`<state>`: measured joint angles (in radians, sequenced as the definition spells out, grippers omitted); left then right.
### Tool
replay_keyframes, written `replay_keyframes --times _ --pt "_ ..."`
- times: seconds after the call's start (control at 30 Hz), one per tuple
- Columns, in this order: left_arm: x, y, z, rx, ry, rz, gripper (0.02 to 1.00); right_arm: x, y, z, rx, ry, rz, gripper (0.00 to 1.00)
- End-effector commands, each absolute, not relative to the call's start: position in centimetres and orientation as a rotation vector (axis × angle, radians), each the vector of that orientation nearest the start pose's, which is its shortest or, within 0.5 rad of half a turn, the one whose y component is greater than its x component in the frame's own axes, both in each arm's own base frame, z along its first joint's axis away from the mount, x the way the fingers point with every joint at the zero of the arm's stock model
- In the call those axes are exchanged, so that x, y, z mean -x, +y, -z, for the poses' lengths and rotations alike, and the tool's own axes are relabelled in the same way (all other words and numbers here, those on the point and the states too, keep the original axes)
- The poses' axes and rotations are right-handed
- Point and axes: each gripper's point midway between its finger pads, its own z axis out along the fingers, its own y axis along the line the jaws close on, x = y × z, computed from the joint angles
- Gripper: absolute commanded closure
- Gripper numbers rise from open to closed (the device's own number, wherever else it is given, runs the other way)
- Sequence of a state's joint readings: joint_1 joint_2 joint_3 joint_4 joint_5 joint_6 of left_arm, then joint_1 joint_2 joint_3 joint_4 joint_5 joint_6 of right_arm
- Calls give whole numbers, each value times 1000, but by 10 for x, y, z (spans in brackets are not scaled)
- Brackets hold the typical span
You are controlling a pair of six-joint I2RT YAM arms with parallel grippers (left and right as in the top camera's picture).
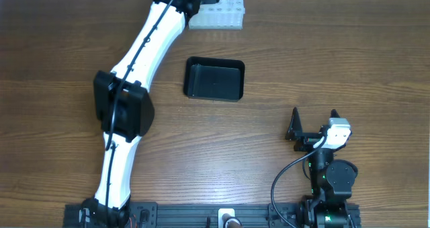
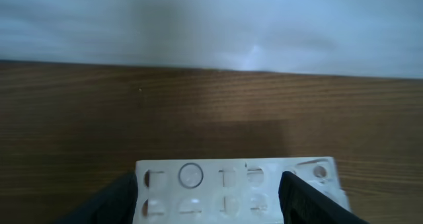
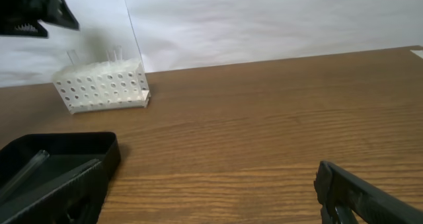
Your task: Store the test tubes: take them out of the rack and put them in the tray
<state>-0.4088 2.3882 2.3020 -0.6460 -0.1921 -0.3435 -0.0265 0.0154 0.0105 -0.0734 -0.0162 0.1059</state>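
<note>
Over the rack [image 1: 216,16], lying crosswise to the arms with its tubes [image 3: 116,53] upright, the left gripper [image 2: 210,194] hangs, fingers spread; well apart, the right gripper [image 1: 313,122] is spread too.

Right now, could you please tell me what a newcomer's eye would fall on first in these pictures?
The white left arm stretches diagonally up the table, with its open left gripper poised over the white test tube rack at the far edge. The black tray sits in the middle of the table, and the right gripper rests open near its own base.
</note>
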Motion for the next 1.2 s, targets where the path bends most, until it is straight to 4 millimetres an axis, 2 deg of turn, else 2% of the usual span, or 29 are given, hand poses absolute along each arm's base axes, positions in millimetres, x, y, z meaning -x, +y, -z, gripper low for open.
replay_keyframes --times 0.03,0.4,0.67,0.93,1.03,1.2 --pt "-612 -221 -148 -1 2302 129 332 -246 -7 -156 -116 1644 -69 7" --pt "-622 -219 -119 -12 2312 100 323 -246 -7 -156 -116 1644 -70 9" --pt "-631 -212 -122 12 2280 97 321 -246 -7 -156 -116 1644 -69 7" --pt "-632 -211 -114 10 2291 100 349 -246 -7 -156 -116 1644 -70 9" --pt "-631 -213 -114 6 2293 108 397 -246 -7 -156 -116 1644 -70 9" --pt "-631 -212 -113 5 2297 106 573 -246 -7 -156 -116 1644 -70 9"
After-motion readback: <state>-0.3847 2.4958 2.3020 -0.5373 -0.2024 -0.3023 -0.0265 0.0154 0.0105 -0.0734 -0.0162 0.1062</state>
